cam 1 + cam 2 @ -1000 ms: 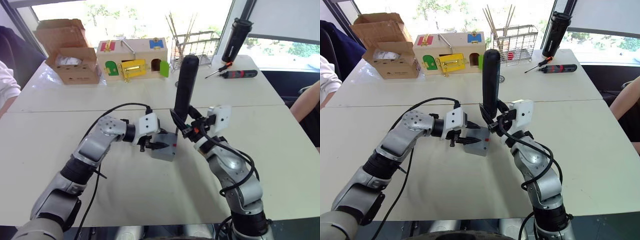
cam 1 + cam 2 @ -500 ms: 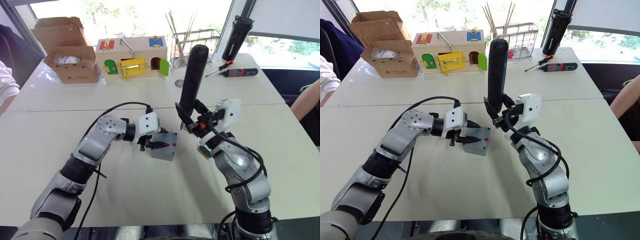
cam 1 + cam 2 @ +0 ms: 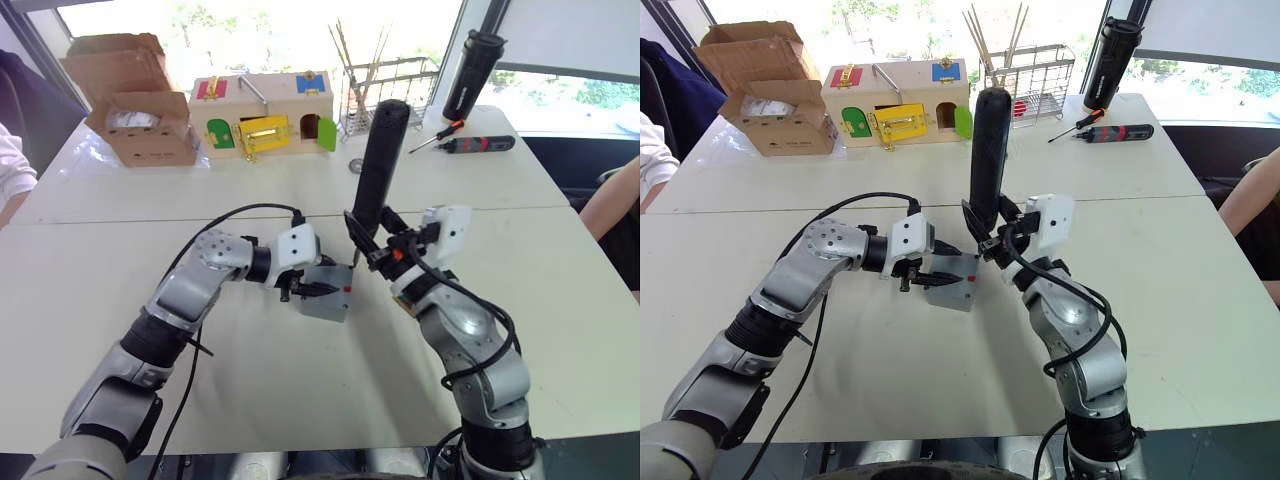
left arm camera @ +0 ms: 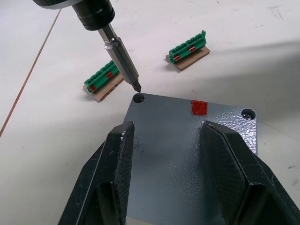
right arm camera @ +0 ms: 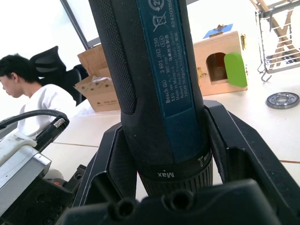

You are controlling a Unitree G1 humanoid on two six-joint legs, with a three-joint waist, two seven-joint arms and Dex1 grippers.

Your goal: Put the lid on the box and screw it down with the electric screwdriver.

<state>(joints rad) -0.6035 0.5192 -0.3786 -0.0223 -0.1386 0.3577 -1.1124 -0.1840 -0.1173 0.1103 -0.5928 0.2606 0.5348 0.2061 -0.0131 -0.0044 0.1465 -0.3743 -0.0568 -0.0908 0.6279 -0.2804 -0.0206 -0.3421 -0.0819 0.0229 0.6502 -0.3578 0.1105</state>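
The grey box (image 3: 331, 303) sits mid-table with the lid (image 4: 185, 159) lying on it, red mark up. My left gripper (image 4: 166, 133) reaches in from the left, open, its two fingers (image 4: 119, 154) spread flat over the lid. My right gripper (image 3: 369, 243) is shut on the electric screwdriver (image 3: 378, 165), which it holds nearly upright just right of the box. The metal bit (image 4: 123, 61) slants down, its tip just above the lid's corner screw hole (image 4: 138, 98). Another corner hole (image 4: 248, 114) shows a screw inside.
Two green terminal blocks (image 4: 101, 80) lie just beyond the box. At the back stand a cardboard carton (image 3: 140, 110), a colourful latch box (image 3: 265, 115), a wire rack (image 3: 392, 88), a tall black cylinder (image 3: 472, 75) and a black-and-red tool (image 3: 478, 146). People sit at both table sides.
Half a second ago the right gripper held the screwdriver raised and off to the right; it has come back down and left, bit at the lid's corner. The left gripper stayed put.
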